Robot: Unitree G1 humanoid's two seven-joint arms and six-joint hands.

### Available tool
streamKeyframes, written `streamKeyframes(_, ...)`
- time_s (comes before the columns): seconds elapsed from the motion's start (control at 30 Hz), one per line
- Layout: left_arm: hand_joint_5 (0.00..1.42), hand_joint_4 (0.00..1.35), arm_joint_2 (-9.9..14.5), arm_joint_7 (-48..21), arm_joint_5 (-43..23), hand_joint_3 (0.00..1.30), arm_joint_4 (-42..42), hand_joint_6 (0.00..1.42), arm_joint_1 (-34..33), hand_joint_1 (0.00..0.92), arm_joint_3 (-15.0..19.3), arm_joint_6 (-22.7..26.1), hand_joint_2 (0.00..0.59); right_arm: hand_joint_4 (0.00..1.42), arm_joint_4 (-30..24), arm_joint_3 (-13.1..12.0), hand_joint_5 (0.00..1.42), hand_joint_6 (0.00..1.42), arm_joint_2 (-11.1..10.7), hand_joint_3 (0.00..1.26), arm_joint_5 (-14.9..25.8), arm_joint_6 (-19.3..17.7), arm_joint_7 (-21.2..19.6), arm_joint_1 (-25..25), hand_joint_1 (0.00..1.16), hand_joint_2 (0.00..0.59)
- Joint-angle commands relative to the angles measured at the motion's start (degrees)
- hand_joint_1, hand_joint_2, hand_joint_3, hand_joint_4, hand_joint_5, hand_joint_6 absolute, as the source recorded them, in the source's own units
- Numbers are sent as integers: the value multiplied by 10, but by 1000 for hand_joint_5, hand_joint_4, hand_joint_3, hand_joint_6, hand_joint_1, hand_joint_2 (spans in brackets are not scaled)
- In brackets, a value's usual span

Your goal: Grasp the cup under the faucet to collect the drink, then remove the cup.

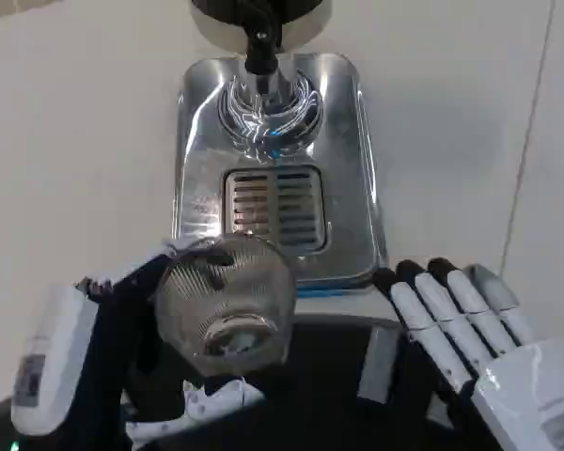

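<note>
low in the frame, left hand [122,338] has its fingers clamped on the cup [227,301], tilted, below the tray [343,160]. right hand [470,329] waits, fingers apart. the faucet [260,47] sits at top; filling seems yet to come.

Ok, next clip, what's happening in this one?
The robot's left hand holds a clear ribbed plastic cup, tilted so its open mouth faces the camera, in front of the shiny metal drip tray of a drink dispenser. The cup is not under the black faucet; it sits nearer the robot than the slotted grille. The right hand rests open beside the tray, fingers extended.
</note>
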Motion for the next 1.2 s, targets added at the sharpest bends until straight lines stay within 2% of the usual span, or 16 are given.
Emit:
streamKeyframes(0.03,1343,1198,-1,-7,-9,1155,-1,1424,-5,698,4,7,108,0,-8,12,0,0,4,0,-4,7,10,10,559,363)
streamKeyframes(0.43,1357,1212,-15,-3,3,1155,15,1424,-18,698,-6,23,110,0,-19,13,0,0,6,0,-1,17,25,7,552,362)
streamKeyframes(0.6,1357,1212,-35,4,12,1155,30,1424,-52,698,-11,49,110,0,-44,2,0,0,11,0,7,17,21,49,548,361)
streamKeyframes(0.7,1357,1212,-52,14,16,1155,62,1424,-94,698,-14,70,110,0,-56,-3,0,0,12,0,9,14,24,67,547,360)
streamKeyframes(0.83,1358,1212,-63,22,10,1155,111,1424,-146,701,-15,93,112,0,-74,-6,0,0,12,0,8,15,35,75,549,364)
streamKeyframes(1.0,1358,1213,-59,44,11,1155,196,1424,-229,705,-17,106,113,0,-89,-8,0,0,19,0,6,22,55,74,549,364)
streamKeyframes(1.2,1358,1213,-49,65,11,1155,269,1424,-291,707,-33,101,114,0,-96,-6,0,0,32,0,-1,27,72,71,546,361)
